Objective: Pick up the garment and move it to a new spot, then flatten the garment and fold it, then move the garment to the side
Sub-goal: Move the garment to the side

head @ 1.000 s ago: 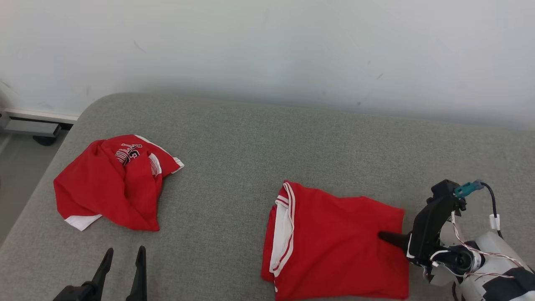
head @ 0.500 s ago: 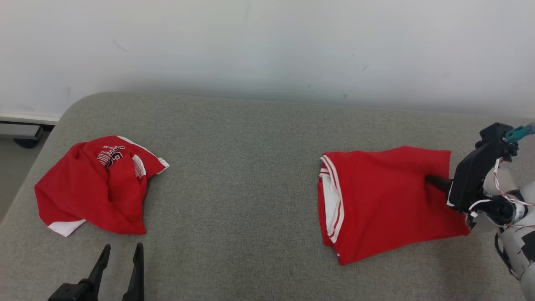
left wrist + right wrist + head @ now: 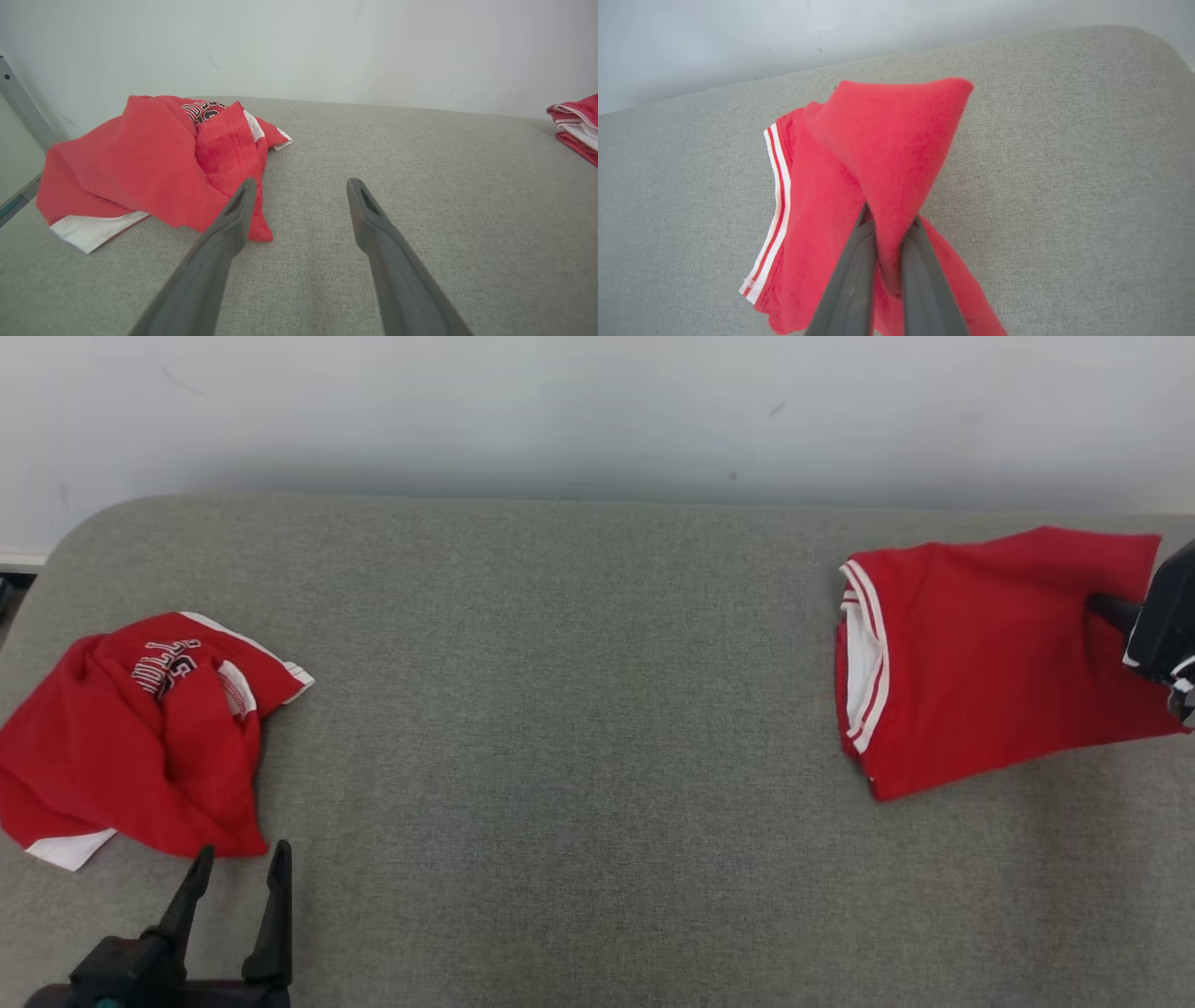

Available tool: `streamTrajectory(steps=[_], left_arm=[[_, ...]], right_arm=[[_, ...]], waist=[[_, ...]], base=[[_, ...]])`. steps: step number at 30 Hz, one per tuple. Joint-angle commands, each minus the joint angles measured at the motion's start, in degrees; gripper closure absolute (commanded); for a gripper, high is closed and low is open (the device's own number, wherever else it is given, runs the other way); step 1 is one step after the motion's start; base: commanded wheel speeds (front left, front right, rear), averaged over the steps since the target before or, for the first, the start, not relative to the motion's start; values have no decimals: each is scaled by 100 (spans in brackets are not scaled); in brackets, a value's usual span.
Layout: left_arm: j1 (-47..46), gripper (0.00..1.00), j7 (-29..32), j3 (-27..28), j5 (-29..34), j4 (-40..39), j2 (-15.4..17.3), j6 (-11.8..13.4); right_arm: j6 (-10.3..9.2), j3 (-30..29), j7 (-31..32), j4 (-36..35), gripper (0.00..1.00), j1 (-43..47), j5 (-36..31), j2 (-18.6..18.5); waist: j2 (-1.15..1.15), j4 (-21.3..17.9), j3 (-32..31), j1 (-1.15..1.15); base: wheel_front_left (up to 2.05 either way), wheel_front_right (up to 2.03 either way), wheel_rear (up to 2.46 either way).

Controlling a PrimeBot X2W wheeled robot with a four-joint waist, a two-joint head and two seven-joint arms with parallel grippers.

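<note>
We look down on a grey upholstered surface (image 3: 579,709). At 2 o'clock in the head view lies the folded red garment (image 3: 990,653), its white-striped edge turned toward 9 o'clock. At 8 o'clock sits a crumpled red jersey (image 3: 131,747) with dark lettering. Our right end effector (image 3: 889,224) is clamped on the garment's 3 o'clock edge, pinching a peak of cloth. Our left end effector (image 3: 240,851), at 7 o'clock, stands spread wide and empty, just beside the jersey.
</note>
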Motion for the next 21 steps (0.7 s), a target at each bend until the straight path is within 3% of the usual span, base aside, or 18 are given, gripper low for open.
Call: streamTrajectory(steps=[1, 8, 21], left_arm=[[-105, 0, -39, 37, 11, -61, 69, 0], [-192, 0, -18, 52, 27, -291, 234, 30], [-335, 0, 37, 64, 13, -583, 484, 34]], right_arm=[[-3, -28, -44, 63, 100, -135, -69, -38], [-3, -75, -77, 404, 100, -682, -417, -148], [-3, -7, -21, 545, 100, -1519, -970, -450]], waist=[[-1, -256, 272, -1], [-1, -546, 672, -1], [-1, -711, 1197, -1]], base=[[0, 0, 0], [0, 0, 0], [0, 0, 0]])
